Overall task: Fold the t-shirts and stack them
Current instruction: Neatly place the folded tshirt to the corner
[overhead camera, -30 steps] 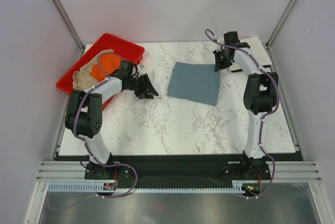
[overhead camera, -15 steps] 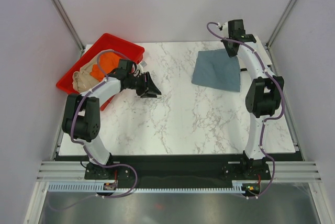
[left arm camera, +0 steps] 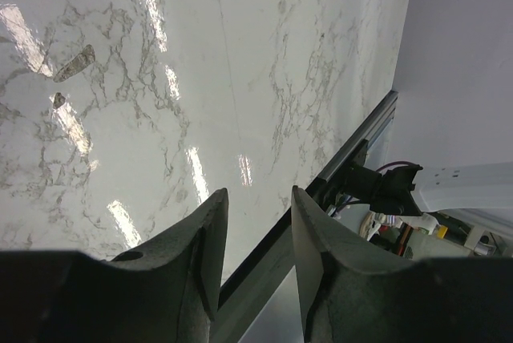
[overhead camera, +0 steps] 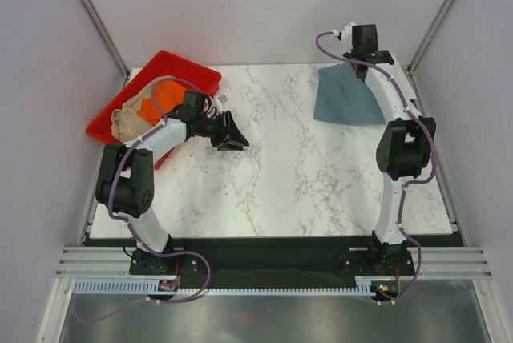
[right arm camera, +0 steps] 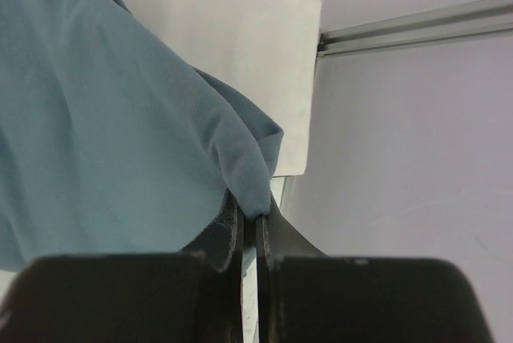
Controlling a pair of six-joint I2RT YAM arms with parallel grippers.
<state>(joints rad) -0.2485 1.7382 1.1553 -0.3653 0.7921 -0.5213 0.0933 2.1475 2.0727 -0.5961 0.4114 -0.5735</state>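
The slate blue-grey t-shirt (overhead camera: 346, 96) is folded and hangs tilted over the table's back right corner. My right gripper (overhead camera: 356, 69) is shut on its upper edge; in the right wrist view a fold of the blue cloth (right arm camera: 104, 119) is pinched between the fingertips (right arm camera: 255, 219). An orange t-shirt (overhead camera: 167, 94) and a tan-beige t-shirt (overhead camera: 127, 121) lie crumpled in the red tray (overhead camera: 195, 75). My left gripper (overhead camera: 235, 136) hovers low over the marble just right of the tray. Its jaws (left arm camera: 258, 231) stand apart with nothing between them.
A flat pale white patch (right arm camera: 240, 38) lies at the back right corner under the blue t-shirt; I cannot tell whether it is cloth. Frame posts and grey walls close in both sides. The table's near edge and rail (left arm camera: 353, 147) show in the left wrist view.
The right gripper has carried the blue-grey t-shirt from the table's middle up to the back right corner. The left gripper has edged slightly right, still open.
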